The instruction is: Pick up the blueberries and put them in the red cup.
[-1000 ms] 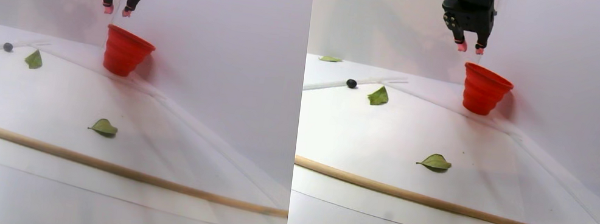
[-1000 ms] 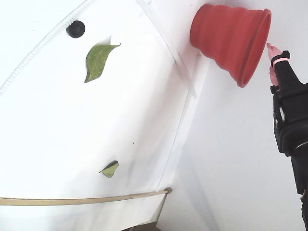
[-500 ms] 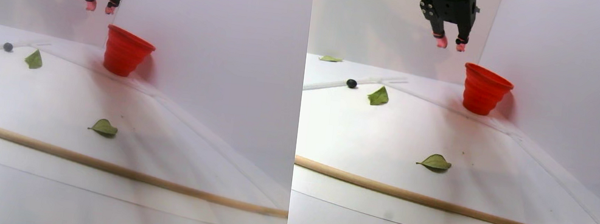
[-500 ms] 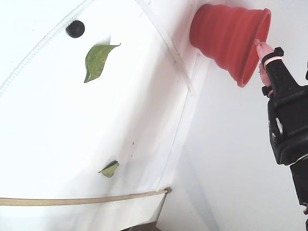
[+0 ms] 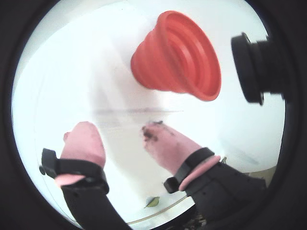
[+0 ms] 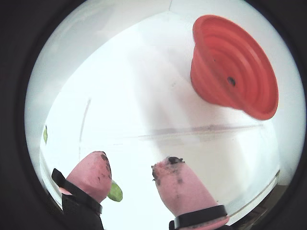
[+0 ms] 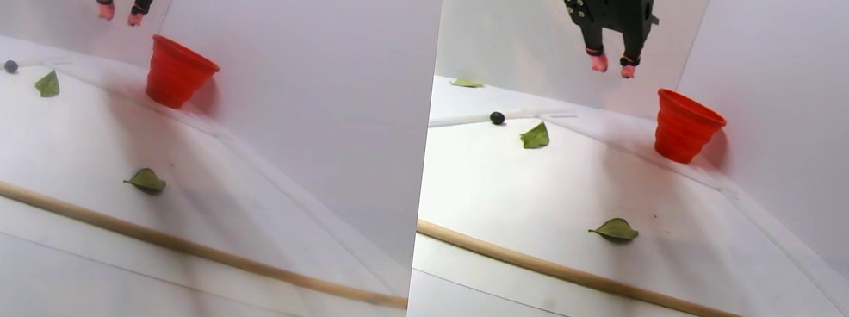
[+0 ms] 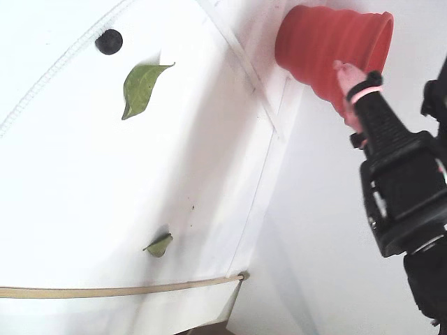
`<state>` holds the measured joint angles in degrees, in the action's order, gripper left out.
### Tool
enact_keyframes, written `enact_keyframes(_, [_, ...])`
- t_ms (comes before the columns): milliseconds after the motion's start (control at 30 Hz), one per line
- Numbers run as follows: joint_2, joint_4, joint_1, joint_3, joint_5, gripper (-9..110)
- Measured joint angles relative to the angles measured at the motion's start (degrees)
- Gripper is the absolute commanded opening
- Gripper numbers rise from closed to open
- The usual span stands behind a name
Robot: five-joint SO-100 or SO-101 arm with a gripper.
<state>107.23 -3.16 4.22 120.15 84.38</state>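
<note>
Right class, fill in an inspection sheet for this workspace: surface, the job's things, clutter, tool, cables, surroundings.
Surface: white sheet on a white table, bare in the middle.
Job's things: red cup upright by the back wall; one blueberry on the sheet, apart from the cup; a dark spot inside the cup in a wrist view, unclear.
Clutter: green leaves, wooden stick.
Tool: tool open, empty, in the air beside the cup; pink fingertips smudged dark.
Cables: one at the top of the gripper.
Surroundings: plain white walls.

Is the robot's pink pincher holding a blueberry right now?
No. The gripper is open and empty; one blueberry lies on the table.
</note>
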Motion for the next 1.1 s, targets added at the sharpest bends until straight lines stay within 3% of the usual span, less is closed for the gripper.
enact_keyframes(1100, [0.09,3.96,9.40,3.78,-5.01,16])
